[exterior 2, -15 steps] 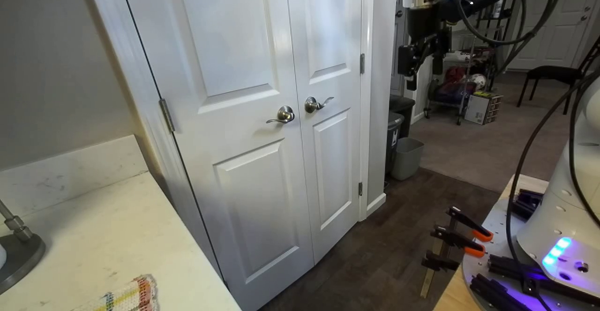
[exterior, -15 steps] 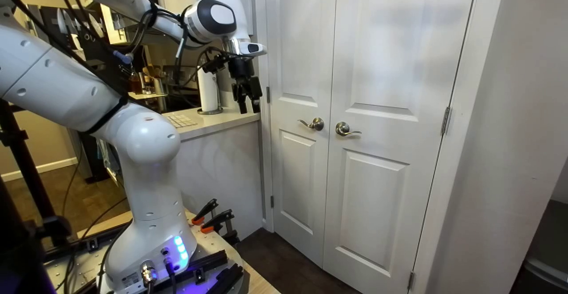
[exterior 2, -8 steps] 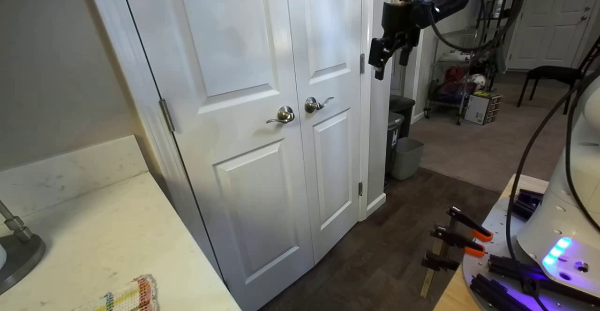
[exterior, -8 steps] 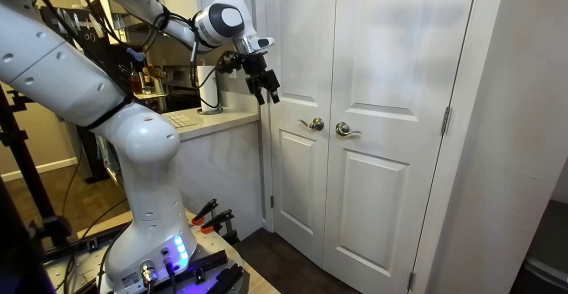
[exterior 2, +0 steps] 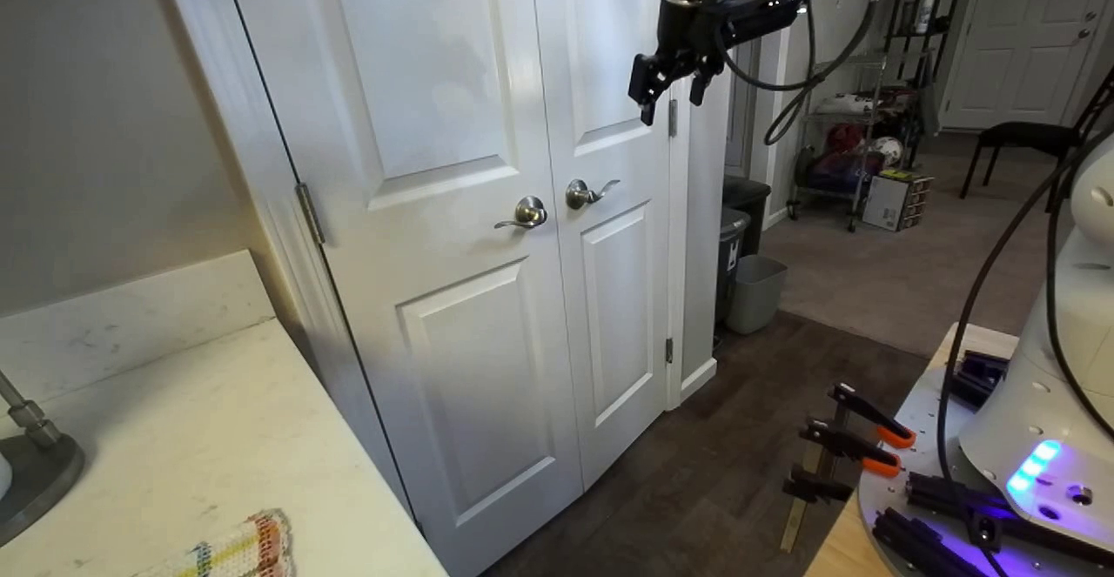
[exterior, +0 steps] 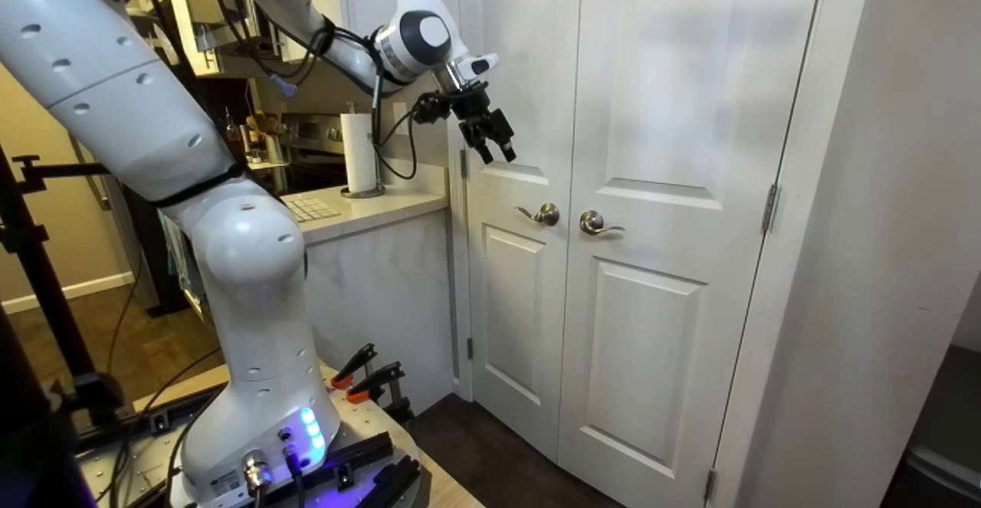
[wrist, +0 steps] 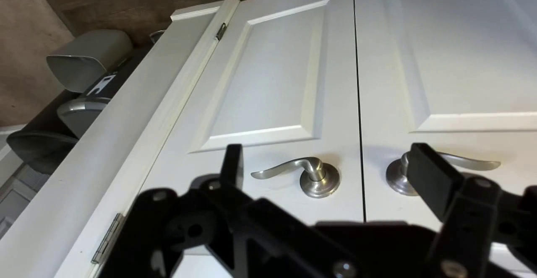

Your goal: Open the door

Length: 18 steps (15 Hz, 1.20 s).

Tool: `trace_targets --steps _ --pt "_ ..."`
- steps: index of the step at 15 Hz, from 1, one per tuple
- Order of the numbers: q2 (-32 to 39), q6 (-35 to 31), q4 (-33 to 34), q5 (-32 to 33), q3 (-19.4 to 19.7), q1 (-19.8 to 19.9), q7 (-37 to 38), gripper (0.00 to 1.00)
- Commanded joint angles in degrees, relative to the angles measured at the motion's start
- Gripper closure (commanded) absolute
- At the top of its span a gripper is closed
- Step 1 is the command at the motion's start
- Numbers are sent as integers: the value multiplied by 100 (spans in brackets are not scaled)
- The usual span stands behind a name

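Showing one door (exterior: 682,232), white, panelled, standing shut in both exterior views at 3 o'clock of one matching leaf (exterior: 521,194); bearing one silver lever handle (exterior: 598,226) near the left edge, pointing toward 3 o'clock. Showing one end effector (exterior: 497,155), in an exterior view hovering at 10 o'clock from that lever handle; holding two fingers (wrist: 434,179) well apart, clasping nothing, touching neither leaf. Framing the lever handle between the fingers in the wrist view, by line of sight only. Belonging, by judgement, to the approach step: not yet gripping, turning or pulling. Calling next, as judged, for travel toward 4 o'clock in that exterior view and inward to the lever handle; then for closing on or hooking over it, bearing down toward 6 o'clock, and drawing the door toward the robot (exterior: 253,247), judging by one hinge (exterior: 770,208) showing on the near side. Calling for care beside the companion handle (exterior: 546,214), sitting at 9 o'clock of the wanted one.
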State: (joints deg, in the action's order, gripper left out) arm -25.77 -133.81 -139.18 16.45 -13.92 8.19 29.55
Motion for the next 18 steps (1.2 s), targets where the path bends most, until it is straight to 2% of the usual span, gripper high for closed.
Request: trace_targets --steps 1,7,8,9,18 --pt "652 -319 442 409 -25 230 574 0" --pt "1348 -571 974 1128 184 250 1249 0" --pt "1420 -553 1046 1151 251 199 1306 0" --pt "1208 -426 875 989 343 53 1062 0" --pt "1381 -427 1027 1008 412 17 1084 0"
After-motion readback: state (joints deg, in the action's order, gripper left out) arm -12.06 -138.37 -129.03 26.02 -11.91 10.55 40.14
